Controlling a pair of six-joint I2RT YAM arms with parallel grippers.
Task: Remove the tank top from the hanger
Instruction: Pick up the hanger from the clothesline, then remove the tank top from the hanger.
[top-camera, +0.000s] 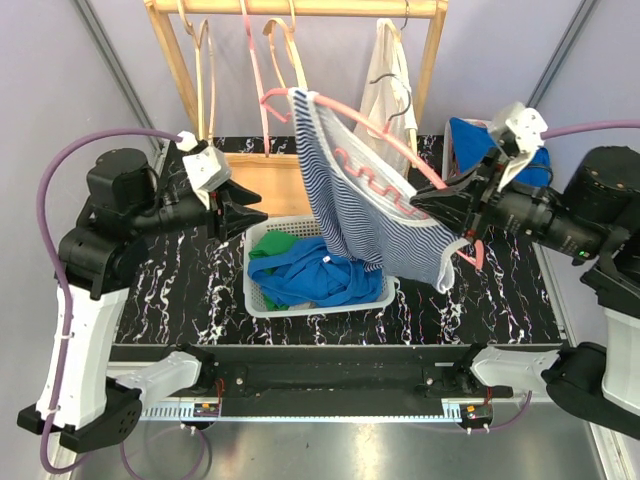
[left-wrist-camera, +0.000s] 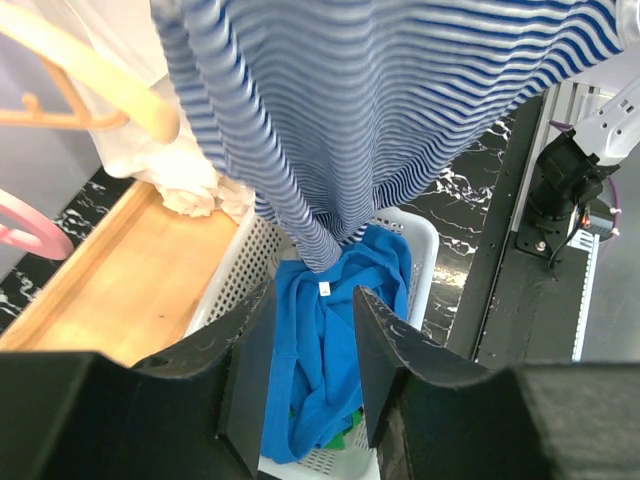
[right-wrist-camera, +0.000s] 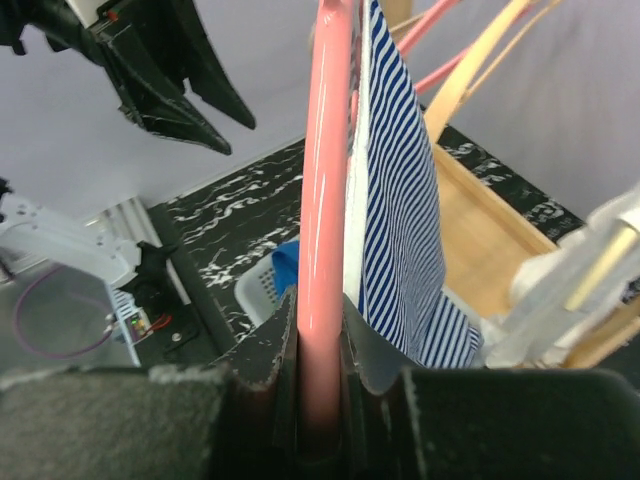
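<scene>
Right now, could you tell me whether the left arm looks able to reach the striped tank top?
Probably yes. The left gripper is open and empty, the striped tank top hangs free just ahead of it above the white basket, and nothing stands between.

1. From the left gripper (top-camera: 258, 222) toward 3 o'clock it's open air up to the striped tank top (top-camera: 345, 200).
2. That top hangs low over the basket (top-camera: 250, 285), hem down near the blue clothes (top-camera: 320, 278), so going under is tight.
3. At 12 o'clock the wooden rack (top-camera: 300, 8) and its spare hangers (top-camera: 205, 60) crowd in.
4. At the top's 3 o'clock, the right gripper (top-camera: 418, 206) pinching the pink hanger (top-camera: 372, 126) blocks the way.
</scene>
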